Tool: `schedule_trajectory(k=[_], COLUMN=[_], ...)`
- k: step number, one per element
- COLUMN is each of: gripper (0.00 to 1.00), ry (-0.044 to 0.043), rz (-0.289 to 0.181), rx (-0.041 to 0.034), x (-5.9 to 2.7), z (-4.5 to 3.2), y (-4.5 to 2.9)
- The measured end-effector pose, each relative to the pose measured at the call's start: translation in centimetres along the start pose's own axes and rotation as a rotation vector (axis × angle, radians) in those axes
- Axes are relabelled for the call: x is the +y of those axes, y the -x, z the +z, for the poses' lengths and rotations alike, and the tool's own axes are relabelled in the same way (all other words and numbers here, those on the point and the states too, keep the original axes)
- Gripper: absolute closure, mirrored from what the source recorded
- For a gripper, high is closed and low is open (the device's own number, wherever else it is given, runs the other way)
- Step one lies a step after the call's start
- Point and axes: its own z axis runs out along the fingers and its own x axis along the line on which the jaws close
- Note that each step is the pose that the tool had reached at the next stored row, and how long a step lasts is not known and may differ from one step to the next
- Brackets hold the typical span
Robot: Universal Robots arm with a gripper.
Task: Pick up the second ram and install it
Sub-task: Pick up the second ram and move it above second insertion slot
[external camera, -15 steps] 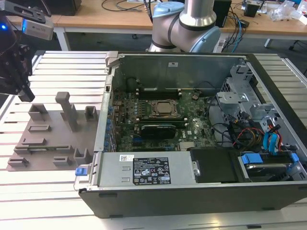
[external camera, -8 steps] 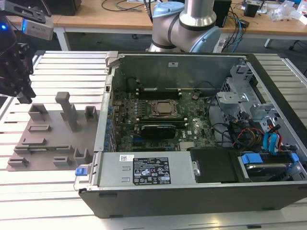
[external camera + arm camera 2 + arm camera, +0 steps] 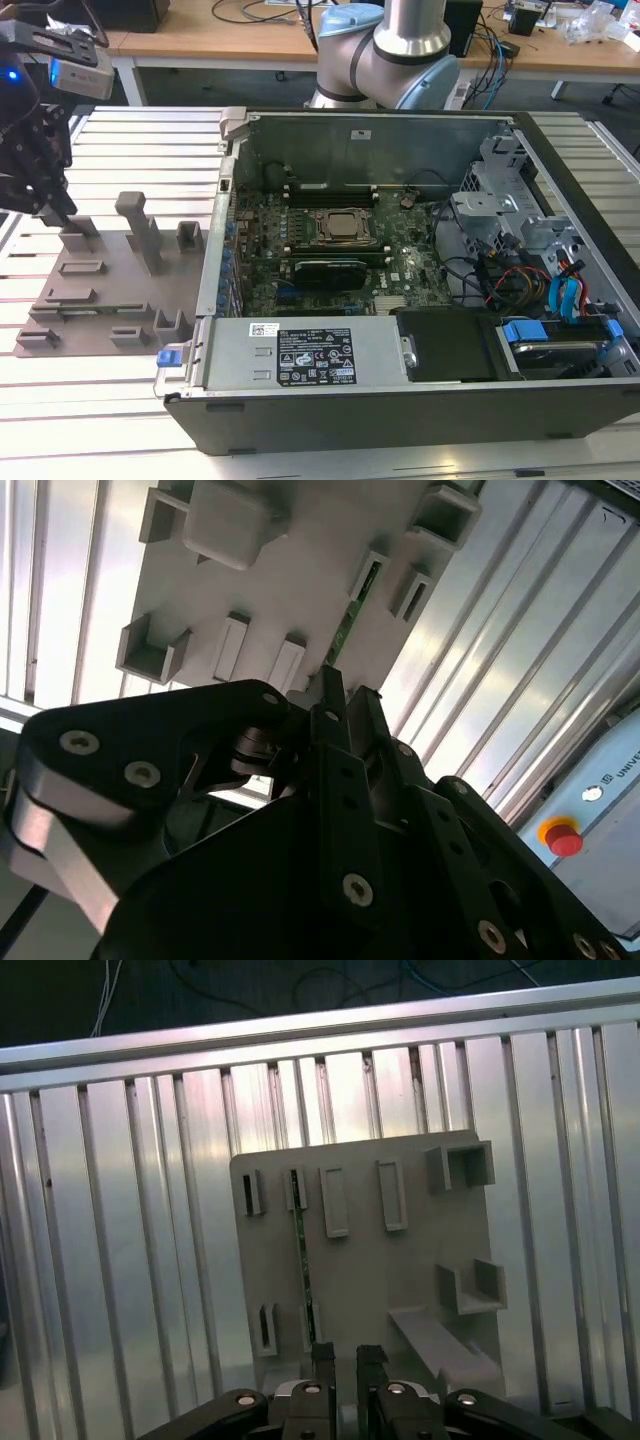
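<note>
The second ram (image 3: 303,1250) is a thin green stick standing on edge in the slots of a grey fixture plate (image 3: 400,1270); it is also seen in the second wrist view (image 3: 350,615). My gripper (image 3: 346,1352) hovers over one end of that plate, a little to one side of the stick, not touching it. Its black fingers (image 3: 322,1360) stand a narrow gap apart with nothing between them, so it is open. In the exterior view the gripper (image 3: 55,212) hangs at the far left above the fixture plate (image 3: 100,285).
To the exterior view's right of the fixture lies the open computer case (image 3: 400,395), with the green motherboard (image 3: 400,270), processor socket (image 3: 340,228) and long black memory slots (image 3: 325,192). A tall grey post rises from the fixture. A red stop button (image 3: 563,837) sits beyond the slatted table.
</note>
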Motion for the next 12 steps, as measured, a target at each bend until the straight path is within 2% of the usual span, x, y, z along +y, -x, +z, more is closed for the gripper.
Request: schedule_trajectory(k=[12], gripper=[0.76], ry=[0.0000], rz=[0.000], rx=[0.0000], x=[0.15], z=[1.74], y=[-0.05])
